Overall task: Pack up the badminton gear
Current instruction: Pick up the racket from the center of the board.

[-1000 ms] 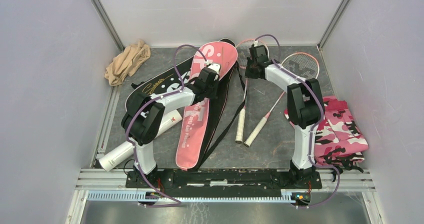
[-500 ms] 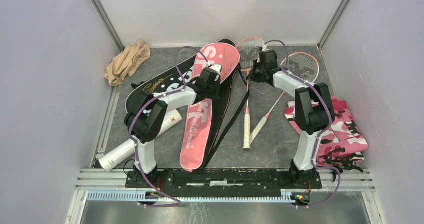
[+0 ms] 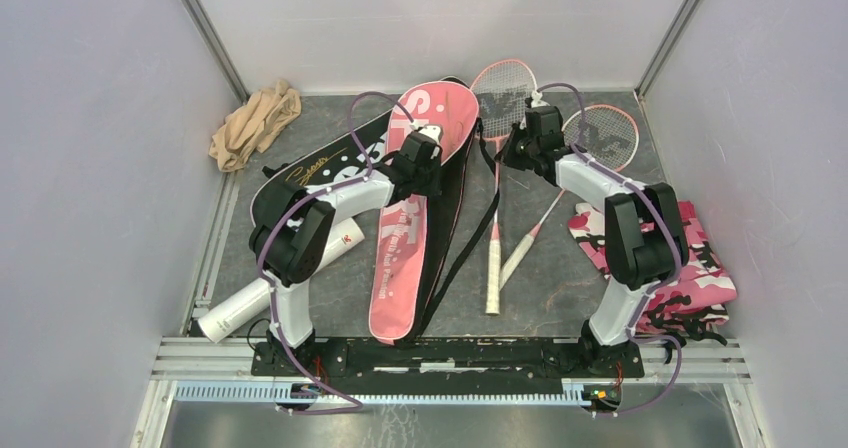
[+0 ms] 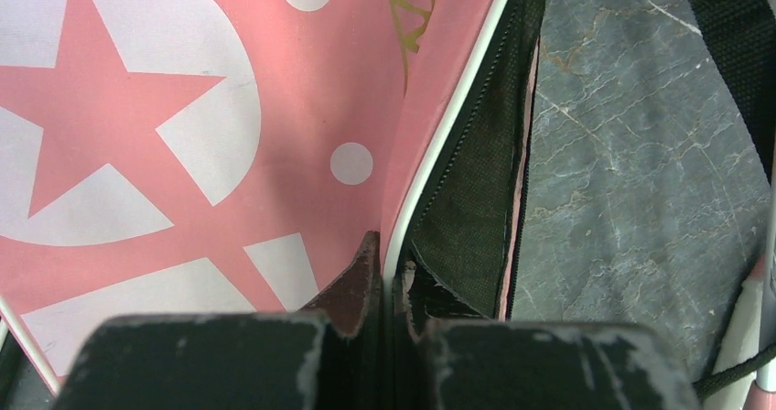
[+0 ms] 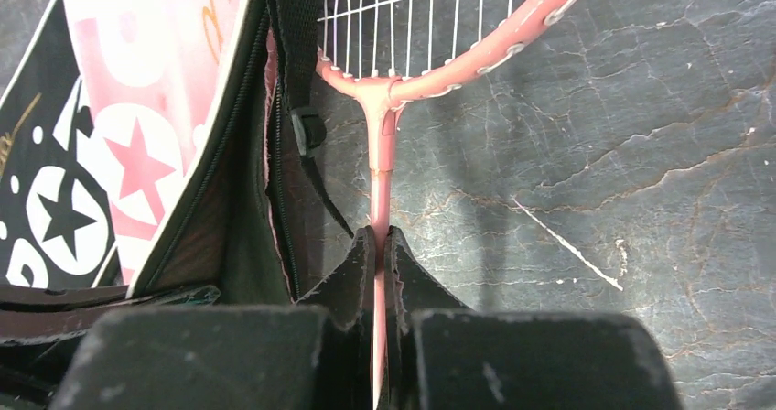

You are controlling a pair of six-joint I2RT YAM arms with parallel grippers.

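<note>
right gripper (image 5: 377, 245) clamped narrow on the pink shaft of the racket (image 5: 379, 167), just under the throat; in the top view its head sits upper centre and its white handle points down toward lower centre

left gripper (image 4: 392, 277) pinched closed on the zip edge of the pink bag (image 4: 229, 108), at the white piping, dark lining showing beside it

Step looks like feeding the racket into the bag: hold the flap up so the mouth does not close, bring the racket in sideways along the opening, and watch the black strap (image 5: 297, 53) just beside the throat, a likely snag

second racket (image 3: 600, 133) upper right, white tube (image 3: 240, 303) lower left, black bag (image 3: 300, 173) left of the pink one

dark grey veined tabletop (image 3: 545, 298), plain pale walls (image 3: 100, 118) on three sides, beige cloth (image 3: 255, 123) upper left, camo cloth (image 3: 690, 258) at right
</note>
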